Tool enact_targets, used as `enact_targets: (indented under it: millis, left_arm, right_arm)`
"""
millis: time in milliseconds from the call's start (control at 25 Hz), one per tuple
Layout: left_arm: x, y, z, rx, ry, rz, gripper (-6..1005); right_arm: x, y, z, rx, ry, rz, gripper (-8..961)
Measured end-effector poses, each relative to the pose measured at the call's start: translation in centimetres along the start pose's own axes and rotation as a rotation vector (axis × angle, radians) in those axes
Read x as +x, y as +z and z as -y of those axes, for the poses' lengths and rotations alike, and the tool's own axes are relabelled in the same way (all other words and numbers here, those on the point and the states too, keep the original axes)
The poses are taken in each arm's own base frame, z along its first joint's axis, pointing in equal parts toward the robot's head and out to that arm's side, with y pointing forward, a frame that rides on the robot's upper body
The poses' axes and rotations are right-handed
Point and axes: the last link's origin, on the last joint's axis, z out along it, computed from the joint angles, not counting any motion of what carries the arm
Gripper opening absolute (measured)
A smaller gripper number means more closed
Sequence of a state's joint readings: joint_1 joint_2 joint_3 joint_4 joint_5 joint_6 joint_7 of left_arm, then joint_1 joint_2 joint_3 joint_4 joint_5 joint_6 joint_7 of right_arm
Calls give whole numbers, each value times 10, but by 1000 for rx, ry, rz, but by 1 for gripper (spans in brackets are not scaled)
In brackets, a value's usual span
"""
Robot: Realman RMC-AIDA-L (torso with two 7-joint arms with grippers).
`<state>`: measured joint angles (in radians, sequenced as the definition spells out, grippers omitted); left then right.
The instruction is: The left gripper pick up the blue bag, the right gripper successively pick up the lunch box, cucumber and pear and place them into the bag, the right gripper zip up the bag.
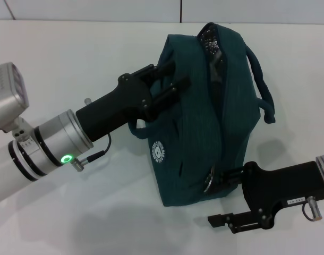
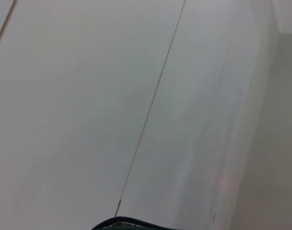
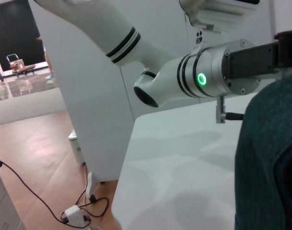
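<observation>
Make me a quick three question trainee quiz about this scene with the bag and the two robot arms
1. True or false: the large dark teal-blue fabric bag lies flat and empty on the white table.
2. Which claw is at the bag's metal ring zipper pull? A) left claw B) right claw C) neither
3. Fill in: the indicator light on the left arm's silver cylinder glows ____.

Key:
1. False. The bag stands upright and looks bulky.
2. B. The right claw sits at the pull on the bag's near end, while the left claw is open against the bag's side up near the top.
3. Green.
</observation>
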<state>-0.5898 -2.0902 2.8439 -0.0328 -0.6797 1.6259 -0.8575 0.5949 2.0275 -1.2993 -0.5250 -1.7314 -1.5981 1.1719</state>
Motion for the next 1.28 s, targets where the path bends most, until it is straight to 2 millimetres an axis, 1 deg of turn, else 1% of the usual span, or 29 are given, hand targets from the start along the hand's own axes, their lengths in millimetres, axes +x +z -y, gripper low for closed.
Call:
enact_targets:
  millis: [320,440,680,1040,1240,1280]
  left_arm:
    - [0,0,0,-1,-6,-1,558]
    - [-1,0,0,1,-8,-1,563]
    - [0,1,-1,-4,-9,0,571]
    - [0,4,-3,-18,-13,-1,584]
    - [-1,3,-3,-15,-16,-2,592]
    - [-1,2,-3,-14,-16,-2,593]
  right_arm:
    - [2,-3,0,21,28,12,571]
    - [7,-8,-3,29,40,14,568]
    - [12,-25,-7,109,39,47,559]
    - [8,-16,-7,78,31,48,555]
    - [5,-12,-6,71,25,54,536]
    - [5,-12,-6,72,26,54,519]
